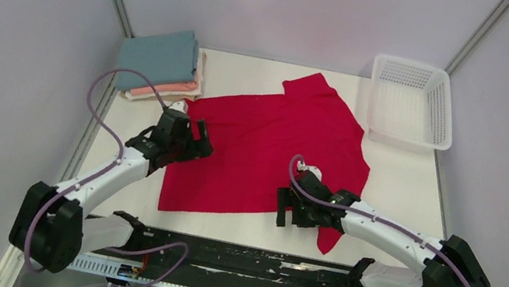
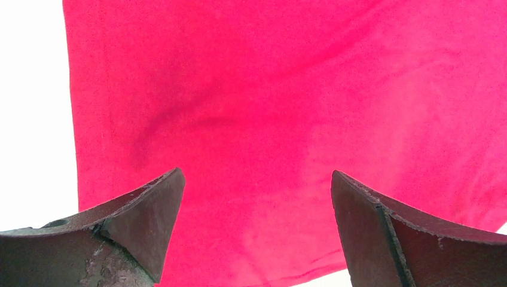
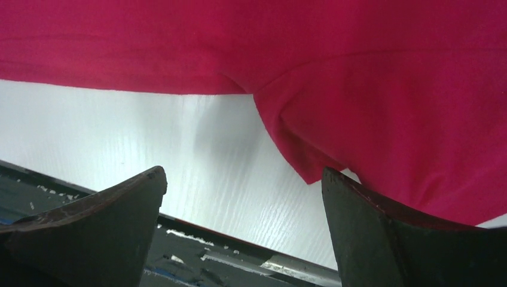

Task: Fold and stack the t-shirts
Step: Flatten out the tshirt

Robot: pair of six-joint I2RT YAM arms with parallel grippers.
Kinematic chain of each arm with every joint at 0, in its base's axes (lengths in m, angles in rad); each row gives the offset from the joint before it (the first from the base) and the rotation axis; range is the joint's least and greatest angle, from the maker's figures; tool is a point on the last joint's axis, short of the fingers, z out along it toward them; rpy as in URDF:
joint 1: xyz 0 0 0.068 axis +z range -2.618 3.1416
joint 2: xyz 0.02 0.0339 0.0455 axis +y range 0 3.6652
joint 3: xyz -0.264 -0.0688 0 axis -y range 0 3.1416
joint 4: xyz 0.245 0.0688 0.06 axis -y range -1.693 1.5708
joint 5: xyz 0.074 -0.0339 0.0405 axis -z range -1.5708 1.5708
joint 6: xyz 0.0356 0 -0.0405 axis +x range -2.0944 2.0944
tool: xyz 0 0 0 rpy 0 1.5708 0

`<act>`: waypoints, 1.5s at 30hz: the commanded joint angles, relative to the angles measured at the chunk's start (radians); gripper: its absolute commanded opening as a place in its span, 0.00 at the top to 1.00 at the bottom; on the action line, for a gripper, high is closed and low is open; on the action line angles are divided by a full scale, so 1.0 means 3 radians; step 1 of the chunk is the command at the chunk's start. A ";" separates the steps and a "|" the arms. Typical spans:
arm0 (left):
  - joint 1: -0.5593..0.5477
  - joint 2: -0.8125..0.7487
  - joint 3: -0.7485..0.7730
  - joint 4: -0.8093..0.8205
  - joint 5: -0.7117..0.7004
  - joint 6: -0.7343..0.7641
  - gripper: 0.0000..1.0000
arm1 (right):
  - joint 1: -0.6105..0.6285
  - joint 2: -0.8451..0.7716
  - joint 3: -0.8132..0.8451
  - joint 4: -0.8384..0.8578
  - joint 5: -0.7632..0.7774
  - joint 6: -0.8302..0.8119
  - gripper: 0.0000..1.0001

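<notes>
Plainly, left end effector (image 1: 202,139), right end effector (image 1: 289,218) wide open, unladen; basket (image 1: 404,142) near t-shirt (image 1: 265,153).

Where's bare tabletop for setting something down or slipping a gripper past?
Bare table runs right of the red t-shirt, in front of the mesh basket. A patch lies along the far edge between the folded stack and the shirt's sleeve. A thin strip sits between hem and black rail. Crowded: the left side, where the left gripper hangs near the stack.
</notes>
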 commanded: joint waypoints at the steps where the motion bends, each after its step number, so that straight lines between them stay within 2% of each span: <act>1: -0.0023 -0.0444 -0.0149 -0.0172 -0.0032 -0.0068 0.00 | 0.0064 0.0224 -0.0045 0.0321 0.0185 -0.0030 0.01; 5: -0.0024 -0.0744 -0.0192 -0.0351 -0.0089 -0.0092 0.00 | 0.0309 0.0412 -0.0039 0.0310 -0.0077 0.0089 0.04; 8: -0.0021 -0.0936 -0.0199 -0.0468 -0.0212 -0.0111 0.00 | 0.0607 0.0394 0.0050 0.0311 -0.0535 0.0212 0.04; 11: -0.0022 -0.1069 -0.0162 -0.0666 -0.0324 -0.0124 0.00 | 0.0713 0.0389 0.0202 0.0325 -0.1028 0.0208 0.02; 18: -0.0021 -0.1269 -0.0091 -0.0982 -0.0466 -0.0161 0.00 | 0.0631 0.0122 0.0576 0.0120 -0.1056 0.0039 0.00; 21: -0.0023 -0.1297 -0.0067 -0.1162 -0.0436 -0.0221 0.00 | 0.0412 -0.0154 0.0523 0.0013 -0.1124 0.0063 0.00; 23: -0.0021 -0.1312 -0.0142 -0.1129 -0.0260 -0.0218 0.00 | 0.0146 -0.0351 0.0445 -0.0205 -0.0790 0.0116 0.00; 25: -0.0039 -0.1344 -0.0265 -0.0962 0.0218 -0.0156 0.00 | -0.0168 -0.0507 0.0353 -0.0442 -0.0305 0.0178 0.00; 27: -0.0166 -0.1398 -0.0388 -0.0737 0.0502 -0.0126 0.00 | -0.0573 -0.0658 0.0249 -0.0584 -0.0040 0.0213 0.00; 30: -0.0661 -0.1401 -0.0456 -0.0268 0.0745 -0.0113 0.00 | -0.1218 -0.0820 0.0032 -0.0565 -0.0014 0.0238 0.00; 33: -0.1093 -0.1072 -0.0451 0.0206 0.1016 -0.0194 0.00 | -0.1682 -0.0893 -0.0163 -0.0303 0.0078 0.0145 0.00; 36: -0.1591 -0.0370 -0.0241 0.0636 0.1137 -0.0304 0.00 | -0.1944 -0.0846 -0.0271 0.0138 -0.0019 0.0091 0.00; 38: -0.1871 0.0104 -0.0009 0.0712 0.1098 -0.0317 0.03 | -0.2042 -0.0781 -0.0321 0.0364 -0.0105 0.0117 0.00; 41: -0.2264 0.0621 0.0318 0.0730 0.0964 -0.0308 0.14 | -0.2089 -0.0705 -0.0363 0.0586 -0.0256 0.0162 0.00; 45: -0.2453 0.1229 0.0693 0.0747 0.0903 -0.0406 0.27 | -0.2113 -0.0657 -0.0431 0.0692 -0.0320 0.0196 0.00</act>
